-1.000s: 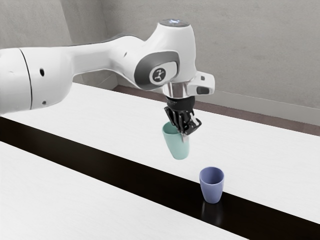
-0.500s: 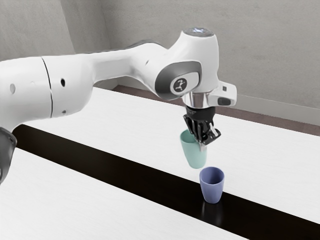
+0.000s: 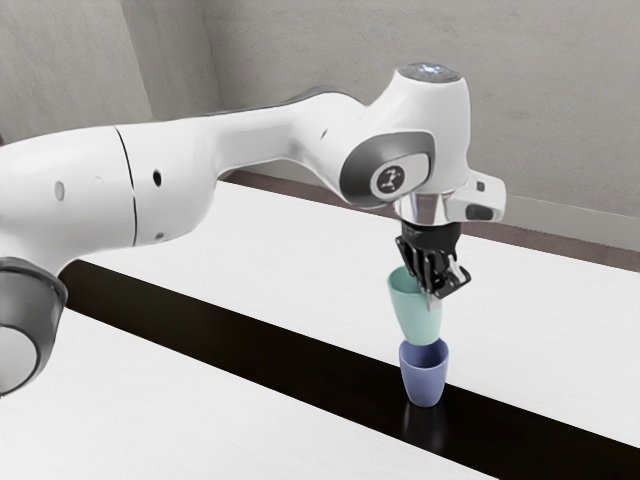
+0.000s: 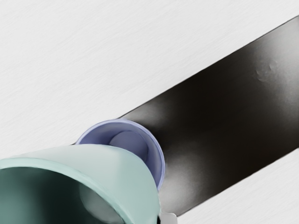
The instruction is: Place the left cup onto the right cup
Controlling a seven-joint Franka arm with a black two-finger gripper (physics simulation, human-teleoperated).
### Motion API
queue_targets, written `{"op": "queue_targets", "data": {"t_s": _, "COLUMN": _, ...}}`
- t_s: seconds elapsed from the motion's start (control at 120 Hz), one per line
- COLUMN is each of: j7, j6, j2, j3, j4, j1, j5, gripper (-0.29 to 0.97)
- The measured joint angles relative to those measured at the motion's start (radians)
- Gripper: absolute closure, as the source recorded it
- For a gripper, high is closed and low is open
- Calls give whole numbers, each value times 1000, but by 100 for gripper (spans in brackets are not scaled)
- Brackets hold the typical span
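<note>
My gripper (image 3: 434, 284) is shut on the rim of a mint-green cup (image 3: 414, 312), which hangs slightly tilted directly over a purple cup (image 3: 423, 372). The green cup's base sits at the purple cup's mouth, touching or just inside it. The purple cup stands upright on the black stripe (image 3: 250, 345) of the table. In the wrist view the green cup (image 4: 93, 182) looms large just under my hand, with the purple cup's rim (image 4: 156, 151) showing behind it.
The table is white (image 3: 200, 250) with a glossy black band running diagonally across it. A grey wall (image 3: 560, 90) rises behind the table's far edge.
My arm has carried the green cup toward the exterior view's right and lowered it, from beside the purple cup to directly over its mouth.
</note>
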Motion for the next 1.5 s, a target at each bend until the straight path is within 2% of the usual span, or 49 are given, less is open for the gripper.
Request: {"op": "queue_targets", "data": {"t_s": 1.5, "j7": 10, "j6": 4, "j2": 83, "j3": -6, "j4": 41, "j1": 11, "j5": -1, "gripper": 79}}
